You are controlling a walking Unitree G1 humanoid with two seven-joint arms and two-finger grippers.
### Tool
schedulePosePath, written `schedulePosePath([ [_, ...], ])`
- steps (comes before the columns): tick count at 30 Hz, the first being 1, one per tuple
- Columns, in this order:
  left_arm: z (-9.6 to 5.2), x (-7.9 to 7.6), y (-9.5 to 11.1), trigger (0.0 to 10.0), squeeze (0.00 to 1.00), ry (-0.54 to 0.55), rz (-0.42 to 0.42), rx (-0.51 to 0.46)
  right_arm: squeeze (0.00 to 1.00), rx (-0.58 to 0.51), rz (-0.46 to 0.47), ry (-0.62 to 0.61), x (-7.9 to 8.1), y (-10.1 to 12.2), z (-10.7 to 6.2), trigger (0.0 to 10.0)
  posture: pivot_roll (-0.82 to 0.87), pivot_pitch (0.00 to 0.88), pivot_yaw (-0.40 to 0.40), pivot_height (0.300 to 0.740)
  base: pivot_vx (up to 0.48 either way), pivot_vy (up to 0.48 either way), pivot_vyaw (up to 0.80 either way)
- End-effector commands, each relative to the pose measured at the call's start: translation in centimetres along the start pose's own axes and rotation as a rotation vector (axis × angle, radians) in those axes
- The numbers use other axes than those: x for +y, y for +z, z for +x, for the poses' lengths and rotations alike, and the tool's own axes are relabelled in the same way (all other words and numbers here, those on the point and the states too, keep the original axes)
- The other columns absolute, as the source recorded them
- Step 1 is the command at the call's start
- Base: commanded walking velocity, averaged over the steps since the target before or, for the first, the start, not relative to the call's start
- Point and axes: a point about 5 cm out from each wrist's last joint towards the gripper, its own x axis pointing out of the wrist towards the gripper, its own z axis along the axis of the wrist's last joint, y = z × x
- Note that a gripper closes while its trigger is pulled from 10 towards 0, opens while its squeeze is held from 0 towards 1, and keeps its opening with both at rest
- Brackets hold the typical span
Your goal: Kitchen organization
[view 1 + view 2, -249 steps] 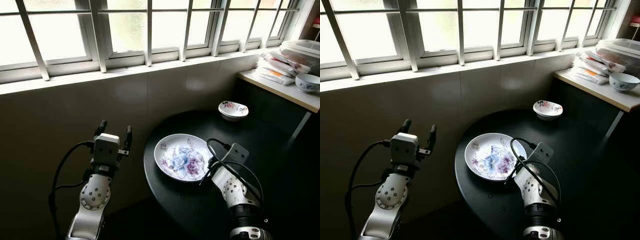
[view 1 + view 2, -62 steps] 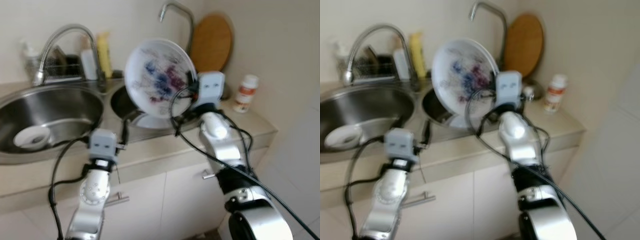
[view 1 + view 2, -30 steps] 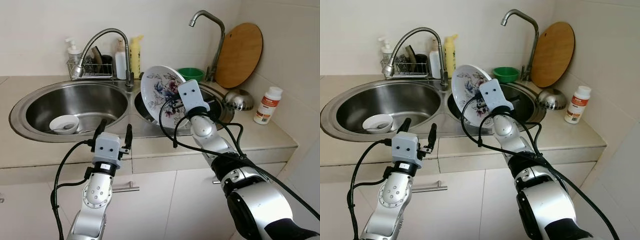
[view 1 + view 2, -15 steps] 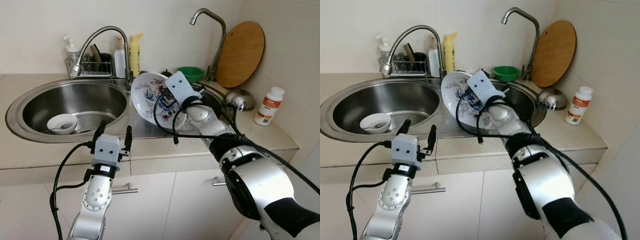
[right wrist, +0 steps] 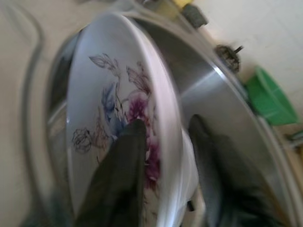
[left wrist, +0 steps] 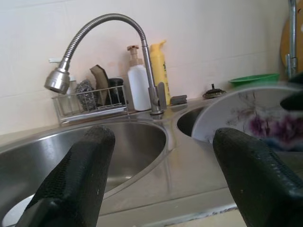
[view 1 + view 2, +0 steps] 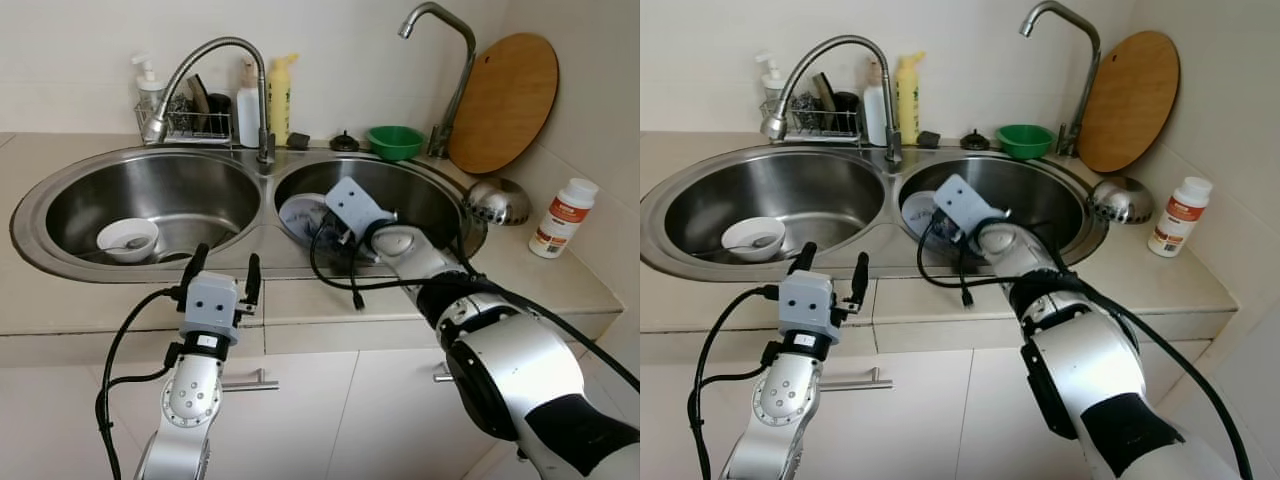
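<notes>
A white plate with blue and purple flowers [image 7: 298, 214] sits low in the right sink basin [image 7: 430, 196], tilted on edge against the near-left wall. My right gripper [image 5: 163, 130] is shut on the plate's rim, one finger on the painted face and one behind it. From the left wrist view the plate [image 6: 246, 120] shows rising above the basin edge. My left gripper [image 7: 225, 266] hovers open in front of the counter edge, holding nothing, below the divider between the two basins.
The left basin [image 7: 170, 195] holds a small white bowl with a spoon [image 7: 127, 238]. A green bowl [image 7: 395, 140], cutting board [image 7: 505, 100], steel bowl [image 7: 498, 198] and pill bottle [image 7: 564, 217] ring the right basin. Bottles [image 7: 278, 100] and a rack stand behind the faucets.
My right arm has lowered the plate from above the basin's rim down into the right basin. The left arm has moved only a little.
</notes>
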Motion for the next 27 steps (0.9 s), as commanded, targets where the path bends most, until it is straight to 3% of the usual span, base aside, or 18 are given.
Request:
schedulePosePath([
  [1, 0.0, 0.0, 0.4, 10.0, 0.00, -0.002, 0.006, -0.007, 1.00, -0.014, 0.036, -0.020, -0.7, 0.2, -0.1, 10.0, 0.13, 0.000, -0.090, 0.736, 0.000, 0.000, 0.00],
  [6, 0.1, -0.1, 0.3, 10.0, 0.00, -0.006, 0.004, -0.005, 1.00, -0.033, 0.073, -0.047, -1.4, 0.2, -0.2, 10.0, 0.12, 0.000, -0.079, 0.736, 0.000, 0.000, 0.00],
  [9, 0.2, -0.1, 0.3, 10.0, 0.00, -0.012, 0.004, -0.004, 1.00, -0.065, 0.133, -0.099, -2.8, 0.6, -0.4, 10.0, 0.11, 0.000, -0.073, 0.736, 0.000, 0.000, 0.00],
  [13, 0.2, -0.1, 0.4, 10.0, 0.00, -0.016, 0.003, -0.005, 1.00, -0.144, 0.346, -0.152, -4.7, 1.1, -0.9, 10.0, 0.10, 0.000, -0.066, 0.736, 0.000, 0.000, 0.00],
  [15, 0.2, -0.1, 0.4, 10.0, 0.00, -0.017, 0.001, -0.006, 1.00, -0.181, 0.396, -0.162, -5.1, 1.4, -1.0, 10.0, 0.10, 0.000, -0.064, 0.736, 0.000, 0.000, 0.00],
  [16, 0.2, 0.0, 0.4, 10.0, 0.00, -0.017, -0.001, -0.007, 1.00, -0.241, 0.480, -0.184, -5.6, 1.9, -1.2, 10.0, 0.10, 0.000, -0.063, 0.736, 0.000, 0.000, 0.00],
  [19, 0.2, 0.0, 0.4, 10.0, 0.00, -0.016, -0.007, -0.005, 1.00, -0.330, 0.551, -0.231, -6.3, 2.7, -1.5, 10.0, 0.10, 0.000, -0.060, 0.736, 0.000, 0.000, 0.00],
  [21, 0.2, 0.0, 0.4, 10.0, 0.00, -0.016, -0.016, -0.005, 0.00, -0.468, 0.643, -0.291, -6.9, 3.1, -2.2, 10.0, 0.09, 0.000, -0.058, 0.736, 0.000, 0.000, 0.00],
  [24, 0.3, 0.0, 0.4, 10.0, 0.00, -0.017, -0.023, 0.000, 0.00, -0.531, 0.668, -0.343, -6.9, 2.5, -2.8, 10.0, 0.09, 0.000, -0.054, 0.736, 0.000, 0.000, 0.00],
  [27, 0.4, 0.0, 0.7, 10.0, 0.00, -0.025, -0.024, -0.015, 0.00, -0.565, 0.733, -0.380, -5.4, 0.6, -3.4, 10.0, 0.08, 0.000, -0.049, 0.736, 0.000, 0.477, 0.00],
])
